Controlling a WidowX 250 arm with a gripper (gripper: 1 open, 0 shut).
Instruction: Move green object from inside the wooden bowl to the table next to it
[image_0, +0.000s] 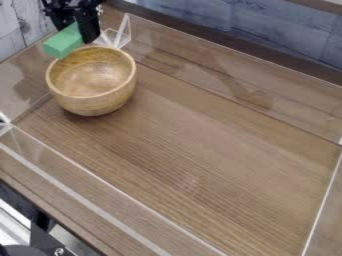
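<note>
The green object (62, 42) hangs in the air above the far left rim of the wooden bowl (91, 81), tilted, with my black gripper (74, 33) shut on its upper right end. The gripper points down from the top edge of the view, and its upper part is cut off by the frame. Below it, the bowl's pale inside holds nothing. The bowl sits at the far left corner of the brown wood-grain table (201, 140).
Low clear acrylic walls (174, 215) run along the table's edges, with one corner close behind the bowl and the gripper. A grey tiled wall lies beyond the far edge. Bare tabletop spreads right of and in front of the bowl.
</note>
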